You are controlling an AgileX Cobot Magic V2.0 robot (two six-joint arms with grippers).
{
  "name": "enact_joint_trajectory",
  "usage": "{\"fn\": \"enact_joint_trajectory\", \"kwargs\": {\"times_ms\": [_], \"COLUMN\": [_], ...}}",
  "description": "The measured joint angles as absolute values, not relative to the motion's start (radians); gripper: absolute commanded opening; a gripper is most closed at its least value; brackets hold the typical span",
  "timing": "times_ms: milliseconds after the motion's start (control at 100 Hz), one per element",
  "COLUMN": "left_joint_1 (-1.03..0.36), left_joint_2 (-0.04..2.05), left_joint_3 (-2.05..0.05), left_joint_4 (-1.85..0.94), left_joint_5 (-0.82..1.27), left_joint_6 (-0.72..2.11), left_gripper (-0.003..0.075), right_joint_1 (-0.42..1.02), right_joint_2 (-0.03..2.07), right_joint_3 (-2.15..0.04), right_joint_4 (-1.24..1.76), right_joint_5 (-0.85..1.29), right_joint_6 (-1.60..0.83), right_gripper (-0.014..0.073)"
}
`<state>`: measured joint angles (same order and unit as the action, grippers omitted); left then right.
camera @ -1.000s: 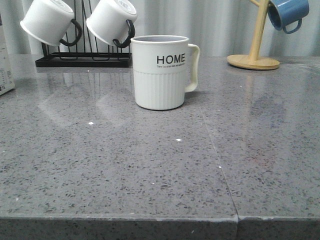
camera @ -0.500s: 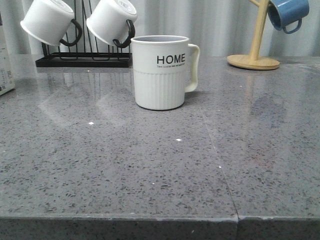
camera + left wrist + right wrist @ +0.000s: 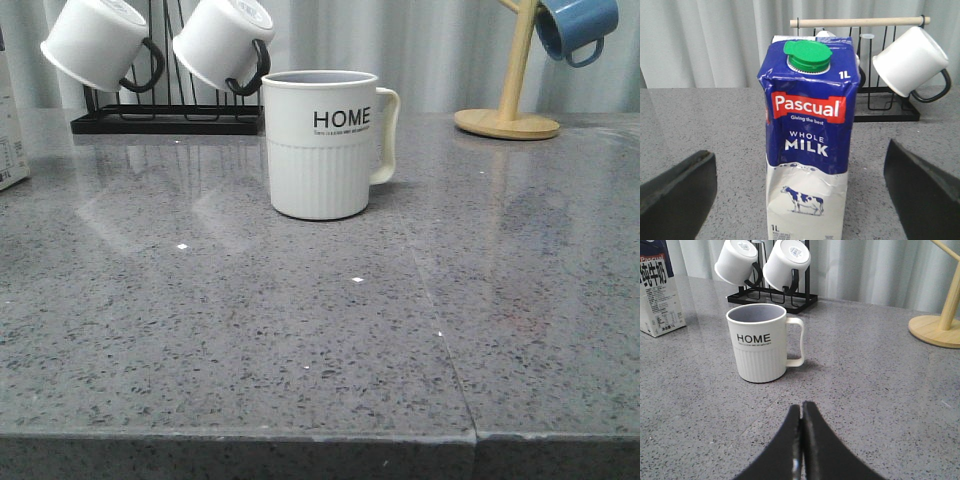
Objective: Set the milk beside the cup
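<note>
- Milk (image 3: 10, 120) is seen at far L edge of the table (image 3: 300, 330), upright, mostly cut off in front view; well apart from the cup.
- In L wrist view the milk (image 3: 809, 135) stands between the L gripper's (image 3: 800, 185) fingers (image 3: 677, 192), which are spread wide, w/ a gap each side; carton not touched.
- Black rack (image 3: 165, 120) w/ two white mugs (image 3: 100, 42) is set at back L.
- Cup (image 3: 322, 145), marked HOME, stands upright near table centre, handle to the R.
- R gripper (image 3: 801, 440) is seen pressed together, nothing held, pointed at the cup (image 3: 760, 342) from nearby.
- Wooden stand (image 3: 510, 110) w/ blue mug (image 3: 575, 25) is placed at back R.
</note>
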<state>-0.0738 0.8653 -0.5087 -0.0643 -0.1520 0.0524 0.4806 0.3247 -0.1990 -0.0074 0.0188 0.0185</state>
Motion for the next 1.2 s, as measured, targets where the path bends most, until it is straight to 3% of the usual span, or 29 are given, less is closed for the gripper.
{"fn": "enact_joint_trajectory", "kwargs": {"times_ms": [480, 600, 720, 840, 990, 1200], "left_joint_1": [-0.074, -0.074, -0.074, -0.074, -0.108, -0.311], "left_joint_2": [1.203, 1.249, 1.259, 1.259, 1.259, 1.249], "left_joint_3": [-0.702, -0.719, -0.721, -0.721, -0.721, -0.754], "left_joint_4": [-0.067, -0.067, -0.067, -0.067, -0.071, -0.073], "left_joint_5": [-0.202, -0.203, -0.206, -0.224, -0.245, -0.261], "left_joint_6": [0.052, 0.052, 0.052, 0.052, 0.052, 0.052], "left_gripper": [0.0643, 0.0554, 0.0391, 0.0287, 0.0276, 0.0276], "right_joint_1": [0.481, 0.481, 0.481, 0.481, 0.481, 0.481], "right_joint_2": [0.325, 0.325, 0.325, 0.325, 0.325, 0.325], "right_joint_3": [-0.199, -0.199, -0.199, -0.199, -0.199, -0.199], "right_joint_4": [-0.007, -0.007, -0.007, -0.007, -0.007, -0.007], "right_joint_5": [0.019, 0.019, 0.019, 0.019, 0.019, 0.019], "right_joint_6": [0.018, 0.018, 0.018, 0.018, 0.018, 0.018], "right_gripper": [-0.0066, -0.0066, -0.0066, -0.0066, -0.0066, -0.0066]}}
